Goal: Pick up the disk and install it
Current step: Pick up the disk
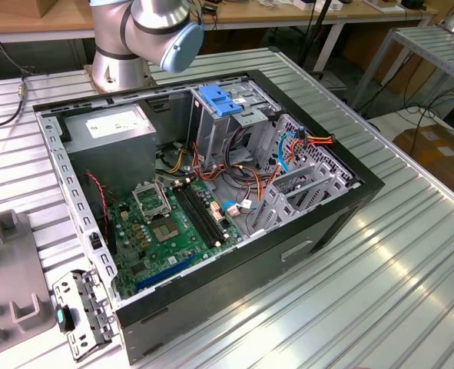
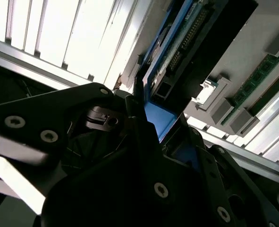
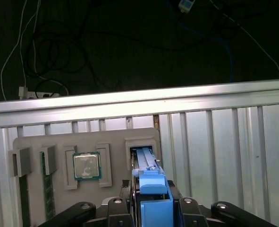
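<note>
Ribbed metal worktop [image 3: 215, 137] carries grey tray [image 3: 54, 142]; dark floor with cables behind. Your pincer [image 3: 152, 201] clenched on disk [image 3: 146, 158], fingers either side of its blue rail, in both wrist views. Disk stands on edge at tray's end slot, just beside chip [image 3: 86, 165]; you can't tell whether it's seated or lifted clear. Memory sticks [image 3: 47, 189] at tray's opposite end. In exterior view, open case [image 1: 303, 257] lies on worktop, blue clip [image 1: 219, 101] near arm [image 1: 161, 31].

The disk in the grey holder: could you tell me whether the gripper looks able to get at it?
Probably yes: in the first wrist view the gripper sits right at the disk, with nothing between them.
</note>
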Motion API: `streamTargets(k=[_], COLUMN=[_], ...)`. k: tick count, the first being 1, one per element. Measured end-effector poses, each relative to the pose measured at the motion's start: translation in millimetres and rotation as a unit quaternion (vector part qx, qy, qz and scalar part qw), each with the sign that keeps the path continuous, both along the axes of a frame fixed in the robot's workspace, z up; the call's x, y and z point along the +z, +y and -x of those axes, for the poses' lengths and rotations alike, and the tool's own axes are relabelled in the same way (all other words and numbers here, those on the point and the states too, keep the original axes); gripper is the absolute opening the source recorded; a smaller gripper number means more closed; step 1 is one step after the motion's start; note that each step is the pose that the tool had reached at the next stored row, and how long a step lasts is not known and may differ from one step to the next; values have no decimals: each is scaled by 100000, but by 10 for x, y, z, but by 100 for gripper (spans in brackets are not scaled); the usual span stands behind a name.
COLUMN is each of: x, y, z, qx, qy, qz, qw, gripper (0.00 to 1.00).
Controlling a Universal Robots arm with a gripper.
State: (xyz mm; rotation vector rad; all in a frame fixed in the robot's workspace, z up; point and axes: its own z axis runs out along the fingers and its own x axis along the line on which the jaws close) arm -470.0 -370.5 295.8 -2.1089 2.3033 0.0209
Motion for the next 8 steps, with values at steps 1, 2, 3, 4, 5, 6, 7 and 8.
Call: streamTargets(k=[1, 2, 3, 4, 5, 6, 7, 8], x=[0, -1, -1, -1, -1, -1, -1, -1], y=[0, 0, 0, 0, 0, 0, 0, 0], z=[0, 0, 0, 0, 0, 0, 0, 0], qx=[-1, -1, -2, -3, -4, -2, -2, -2], qy=[-2, -3, -2, -1, -1, -1, -3, -3], qz=[-2, -2, -1, 2, 7, 8, 9, 10], qw=[100000, 100000, 100000, 100000, 100000, 100000, 100000, 100000], gripper=[38, 38, 38, 37, 37, 37, 37, 37])
